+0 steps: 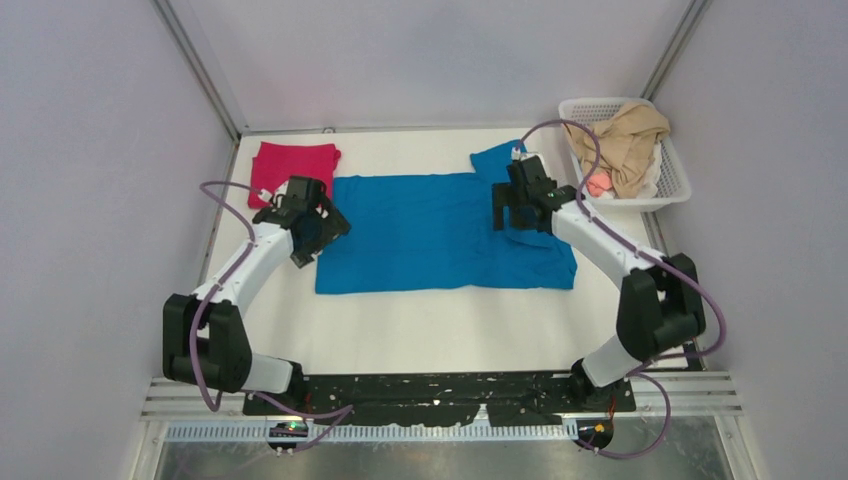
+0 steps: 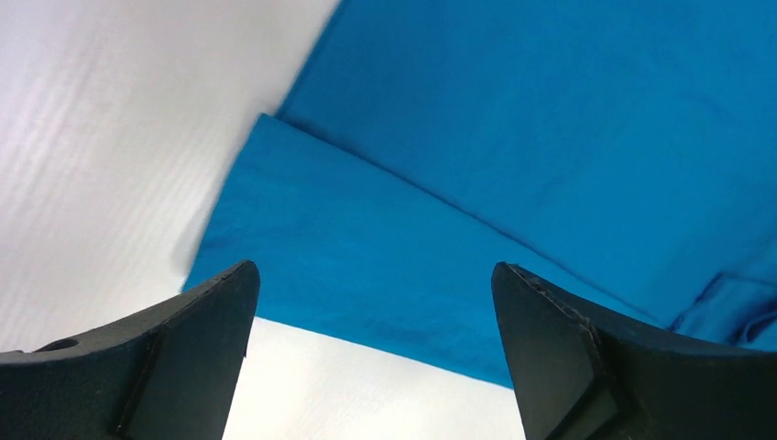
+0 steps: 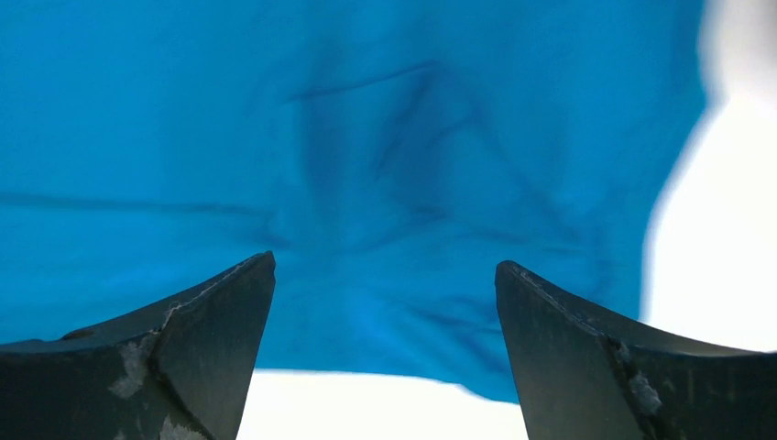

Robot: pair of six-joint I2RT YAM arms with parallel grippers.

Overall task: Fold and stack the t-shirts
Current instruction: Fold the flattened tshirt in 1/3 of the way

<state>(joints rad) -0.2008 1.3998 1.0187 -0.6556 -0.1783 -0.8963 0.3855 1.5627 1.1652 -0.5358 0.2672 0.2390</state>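
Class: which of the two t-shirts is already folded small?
The red t-shirt, a compact bundle at the far left; the blue t-shirt lies spread wide across the middle.

We see the blue t-shirt (image 1: 430,235) spread flat across the middle of the white worktop (image 1: 440,330), with one sleeve sticking out toward the far right. The left tool (image 1: 322,232) sits over the shirt's left edge. The right tool (image 1: 520,215) sits over its right part, near that sleeve. Their jaws stand open. The crimson t-shirt (image 1: 292,165) lies folded at the far left, just beside the blue one. At the far right a white basket (image 1: 600,101) holds beige cloth (image 1: 625,140) and something small and pink (image 1: 598,183).
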